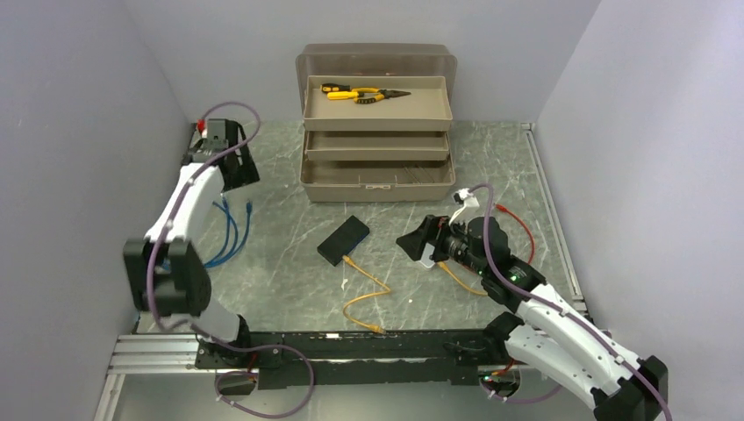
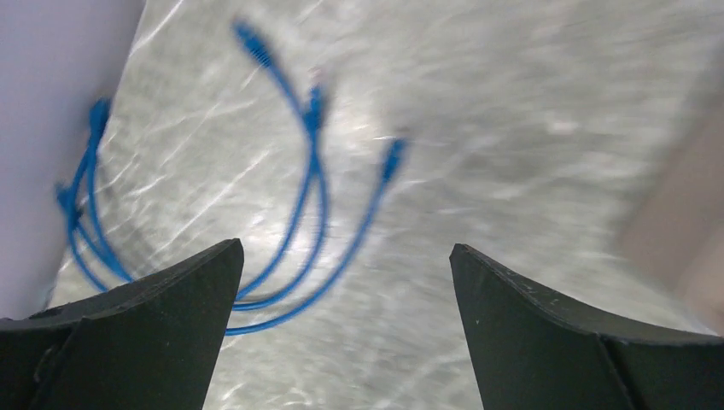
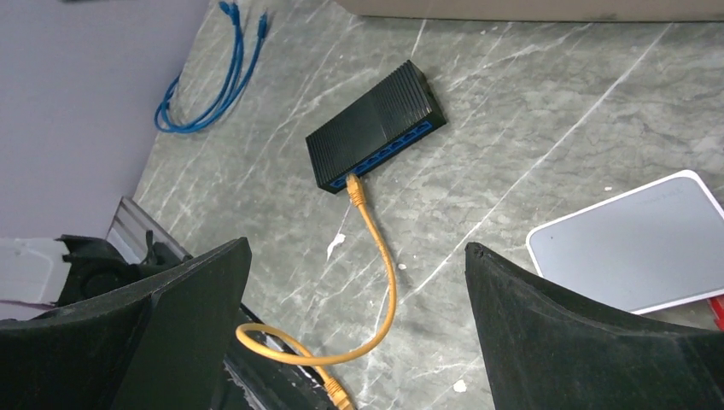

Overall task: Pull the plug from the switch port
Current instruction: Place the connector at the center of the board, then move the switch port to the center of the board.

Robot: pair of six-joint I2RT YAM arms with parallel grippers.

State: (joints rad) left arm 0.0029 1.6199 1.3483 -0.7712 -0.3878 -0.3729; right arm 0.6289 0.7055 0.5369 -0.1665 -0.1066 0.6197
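The switch [image 1: 343, 239] is a flat black box lying askew mid-table; in the right wrist view the switch [image 3: 376, 124] shows its row of blue sockets along the near edge. An orange plug [image 3: 353, 184] sits in the leftmost socket, and its orange cable [image 3: 384, 282] loops toward the table's front edge, where its free end lies. The plug [image 1: 349, 260] also shows from above. My right gripper [image 1: 412, 244] hovers open to the right of the switch, its jaws [image 3: 354, 252] wide with nothing between. My left gripper [image 1: 230, 167] is far left, open and empty [image 2: 346, 256] above blue cables.
Loose blue cables [image 1: 230, 232] lie by the left wall. A tan toolbox [image 1: 377, 189] stands open at the back, with pliers [image 1: 364, 93] in its top tray. A grey-white flat box [image 3: 636, 243] lies under my right arm, with a red cable [image 1: 518, 224] nearby.
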